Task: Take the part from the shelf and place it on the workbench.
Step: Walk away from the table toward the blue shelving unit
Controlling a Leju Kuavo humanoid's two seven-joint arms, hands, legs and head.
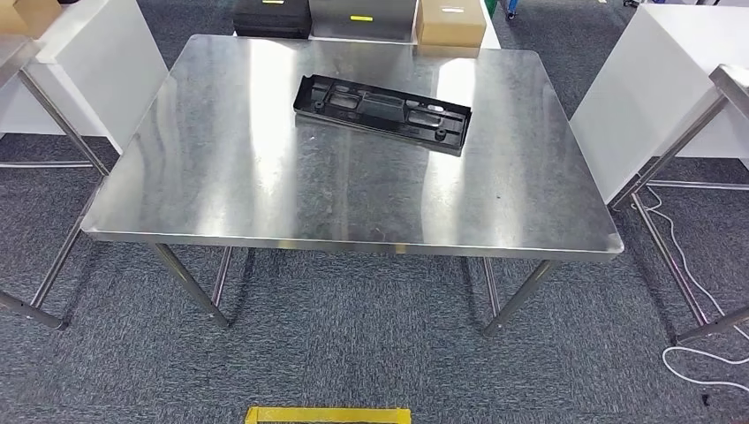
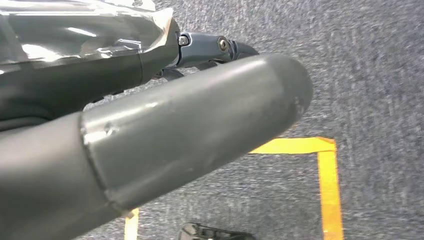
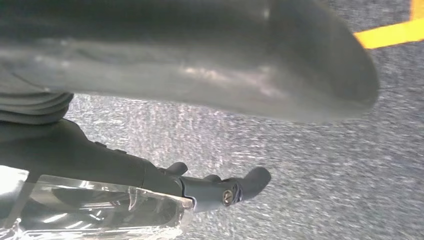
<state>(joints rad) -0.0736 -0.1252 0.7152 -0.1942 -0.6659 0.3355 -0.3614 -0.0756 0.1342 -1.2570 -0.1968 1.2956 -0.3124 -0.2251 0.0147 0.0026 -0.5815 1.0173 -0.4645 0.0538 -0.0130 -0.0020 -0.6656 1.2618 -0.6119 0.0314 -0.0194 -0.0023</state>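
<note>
A long black plastic part [image 1: 382, 112] with ribs and holes lies flat on the steel workbench [image 1: 265, 185], toward its far side and right of the middle, slightly askew. My left hand [image 2: 150, 130] hangs over grey carpet, its thick thumb apart from the darker fingers [image 2: 215, 47], with nothing in it. My right hand [image 3: 60, 140] also hangs over carpet, with the fingers [image 3: 235, 187] spread away from the thumb and nothing held. Both hands are well below and in front of the workbench.
Behind the bench stand a black case [image 1: 272, 18] and a cardboard box [image 1: 450, 22]. White tables [image 1: 654, 79] and steel frames [image 1: 698, 132] flank it on both sides. A white cable [image 1: 698, 291] trails on the floor at the right. Yellow floor tape [image 1: 327, 414] marks my spot.
</note>
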